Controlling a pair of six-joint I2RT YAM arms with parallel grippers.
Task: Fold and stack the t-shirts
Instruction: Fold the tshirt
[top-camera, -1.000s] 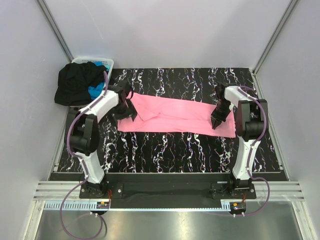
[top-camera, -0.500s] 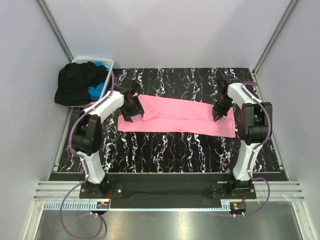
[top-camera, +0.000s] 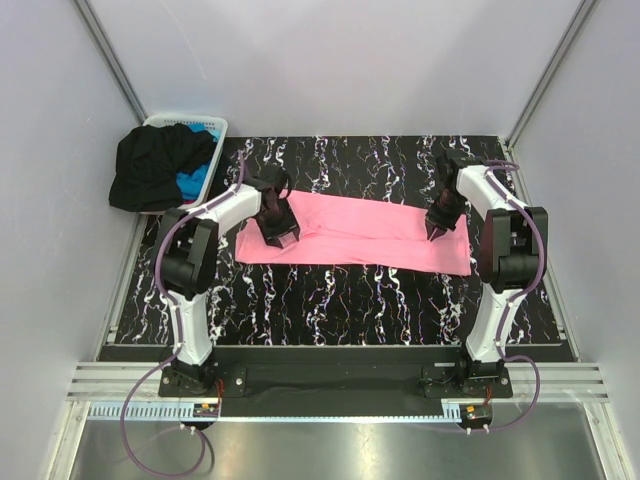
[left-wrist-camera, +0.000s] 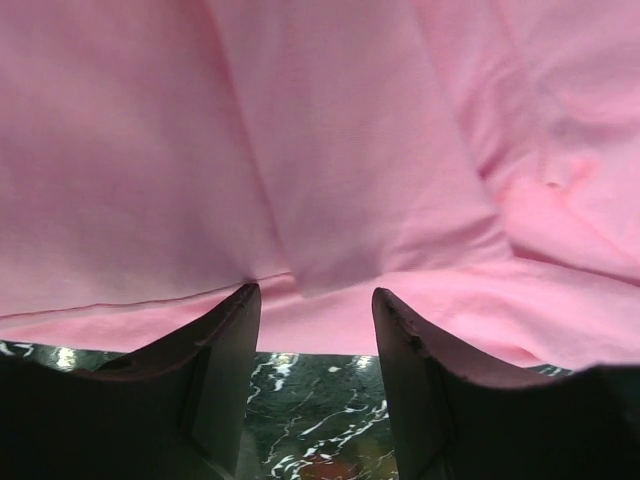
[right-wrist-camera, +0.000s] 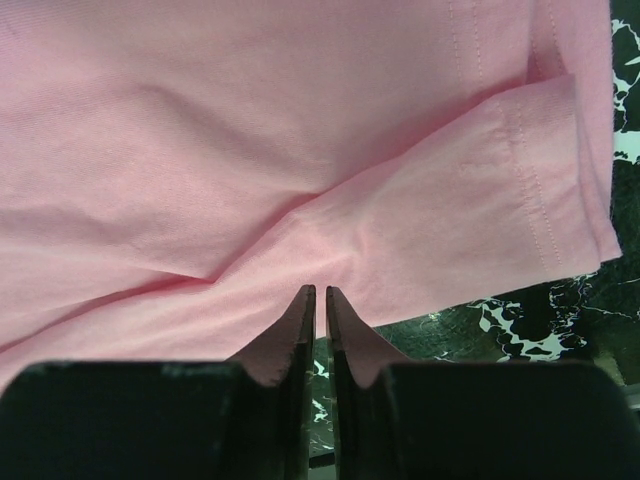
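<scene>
My left pincer (left-wrist-camera: 315, 290) stands open. Its two dark fingers (left-wrist-camera: 215, 370) are apart, their tips touching the near edge of the bright pink t-shirt (left-wrist-camera: 350, 150) of soft cloth, where a fold line runs down between them. No cloth is clamped there. Seen from above, this pincer (top-camera: 280, 232) sits over the left end of the pink t-shirt (top-camera: 360, 232).

My right pincer (right-wrist-camera: 320, 290) is closed to a thin slit. Its tips hover just above the pink cloth at the spot where several creases run together, so I take it to be holding nothing. Just to the right of them lies a stitched hem, beyond it the cloth's edge. From above, this pincer (top-camera: 432, 232) is over the shirt's right end.

The pink t-shirt lies flat as a long band across the middle of the black, white-veined table (top-camera: 330, 290), between my two arms. Well apart, off the table's far left corner, a black t-shirt (top-camera: 150, 170) of soft cloth is heaped over a white slotted plastic basket (top-camera: 185, 120), with a bright blue t-shirt (top-camera: 188, 183) showing under it.
</scene>
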